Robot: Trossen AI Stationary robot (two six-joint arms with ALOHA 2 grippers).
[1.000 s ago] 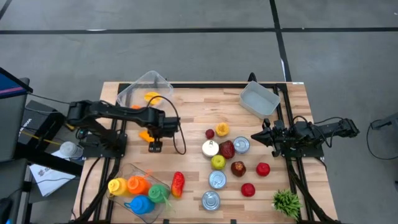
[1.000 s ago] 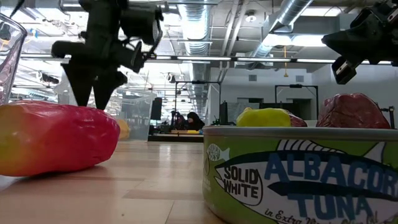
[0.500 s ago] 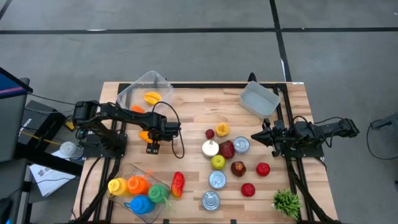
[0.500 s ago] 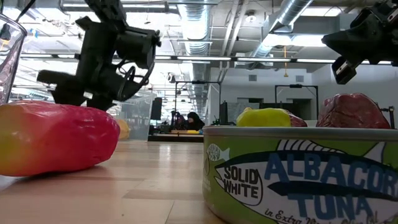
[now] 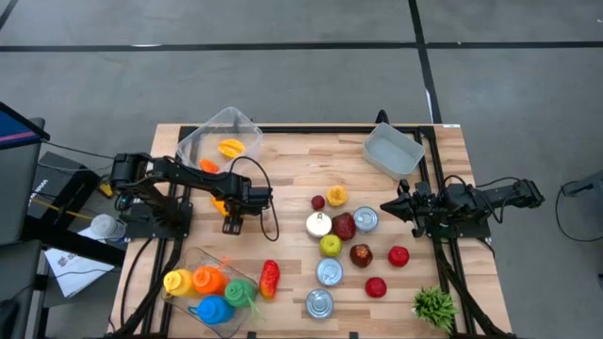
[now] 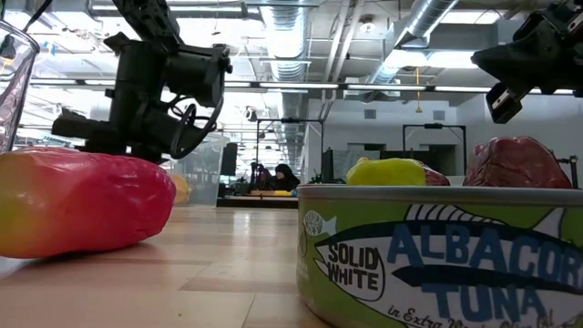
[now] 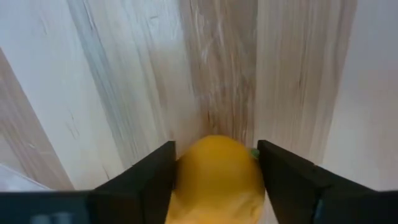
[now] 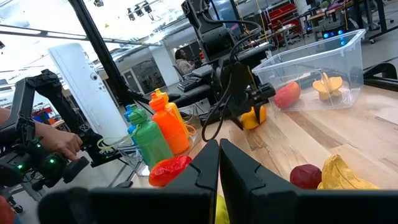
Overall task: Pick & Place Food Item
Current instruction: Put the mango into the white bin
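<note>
A yellow-orange food item [image 5: 219, 203] lies on the wooden table [image 5: 292, 151], left of centre, just in front of a clear bin [image 5: 219, 141]. My left gripper [image 7: 217, 168] points straight down over it, one finger on each side of it. In the low view its fingers are hidden behind a red-and-yellow food item [image 6: 82, 200]. My right gripper [image 5: 386, 207] waits shut, held level above the table's right side, with nothing in it. My left gripper has the yellow-orange item's two opposite sides [image 7: 186, 180] between its two fingers [image 7: 155, 174], coming from above and pointing down. The item's rounded end shows past the fingertips. It sits on the table under the gripper.
The clear bin holds a yellow piece [image 5: 231, 147] and a red piece [image 5: 207, 165]. A second clear bin [image 5: 393, 151] stands at the far right. Cans, apples and other food [image 5: 344, 240] crowd the middle. Coloured bottles [image 5: 212, 287] lie near left, a green plant [image 5: 433, 306] near right.
My left gripper has come down toward the table over the yellow-orange item. In the low view its fingers have sunk out of sight behind the red-and-yellow food item. The item has stayed where it was.
</note>
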